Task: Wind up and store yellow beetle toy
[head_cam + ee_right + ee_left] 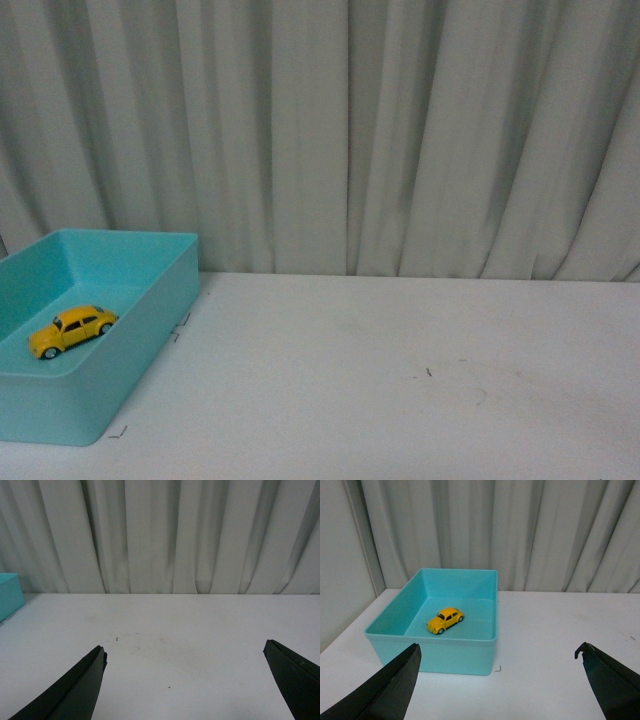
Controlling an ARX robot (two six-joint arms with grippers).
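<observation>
Teal bin (470, 652) on white table (400, 380), curtain (350, 130) behind. Nothing btwn left gripper (500, 680) & bin. Left gripper spread wide, empty; yellow toy car (445, 620) ahead, inside bin. Right gripper (185, 677) spread wide, empty, over bare table, bin far off to side.

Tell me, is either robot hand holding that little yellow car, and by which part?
Nothing is held. The left hand and right hand are both open and empty, and the yellow beetle toy sits untouched inside the turquoise bin.
</observation>
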